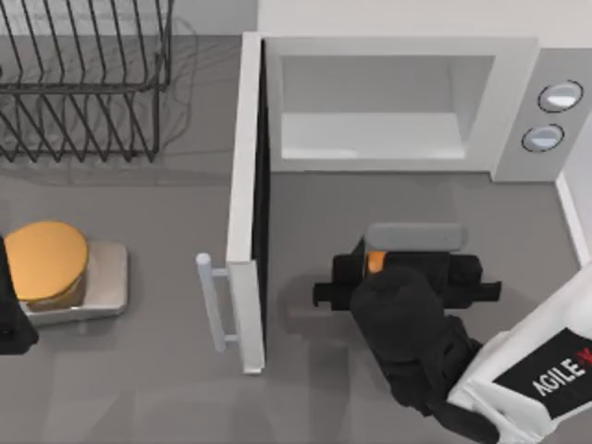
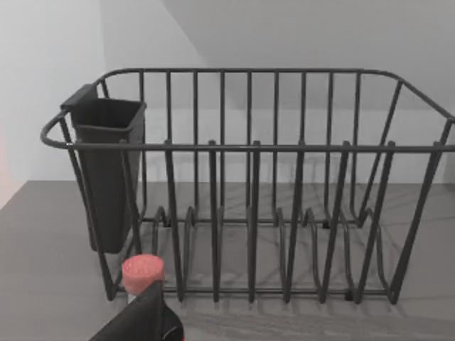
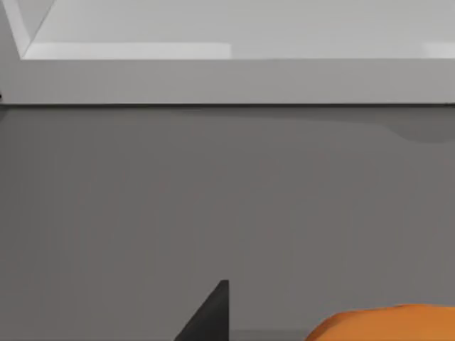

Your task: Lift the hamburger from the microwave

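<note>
Right tool (image 1: 377, 264) over hamburger (image 1: 376, 262), outside microwave (image 1: 398, 102) opening.

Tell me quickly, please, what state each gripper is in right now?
Left gripper: at the table's left edge beside the other burger; cannot be told.
Right gripper: in front of the open microwave, over the hamburger; cannot be told.

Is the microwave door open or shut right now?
Open. In the top view the microwave door stands swung out toward the front, handle at its far end, and the white cavity shows bare.
</note>
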You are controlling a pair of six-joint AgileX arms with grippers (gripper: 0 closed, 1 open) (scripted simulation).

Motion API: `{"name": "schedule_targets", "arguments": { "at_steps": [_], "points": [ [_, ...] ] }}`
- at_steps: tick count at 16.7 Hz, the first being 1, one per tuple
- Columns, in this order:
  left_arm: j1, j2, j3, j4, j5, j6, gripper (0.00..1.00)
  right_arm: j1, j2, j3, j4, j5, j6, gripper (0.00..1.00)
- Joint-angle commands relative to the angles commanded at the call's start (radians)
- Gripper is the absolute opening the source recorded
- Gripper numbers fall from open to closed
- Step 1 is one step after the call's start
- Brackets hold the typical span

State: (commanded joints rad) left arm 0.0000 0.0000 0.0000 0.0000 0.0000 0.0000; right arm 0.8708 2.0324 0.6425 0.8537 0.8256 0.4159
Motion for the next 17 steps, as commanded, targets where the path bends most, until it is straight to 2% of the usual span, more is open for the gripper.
{"name": "schedule_targets", "arguments": {
  "at_steps": [2, 15, 17],
  "points": [
    [0.000, 0.000, 0.000, 0.000, 0.000, 0.000, 1.00, 0.000, 0.000, 0.000, 0.000, 0.000, 0.000, 0.00],
    [0.000, 0.000, 0.000, 0.000, 0.000, 0.000, 1.00, 0.000, 0.000, 0.000, 0.000, 0.000, 0.000, 0.98],
    [0.000, 0.000, 0.000, 0.000, 0.000, 0.000, 1.00, 0.000, 0.000, 0.000, 0.000, 0.000, 0.000, 1.00]
  ]
}}
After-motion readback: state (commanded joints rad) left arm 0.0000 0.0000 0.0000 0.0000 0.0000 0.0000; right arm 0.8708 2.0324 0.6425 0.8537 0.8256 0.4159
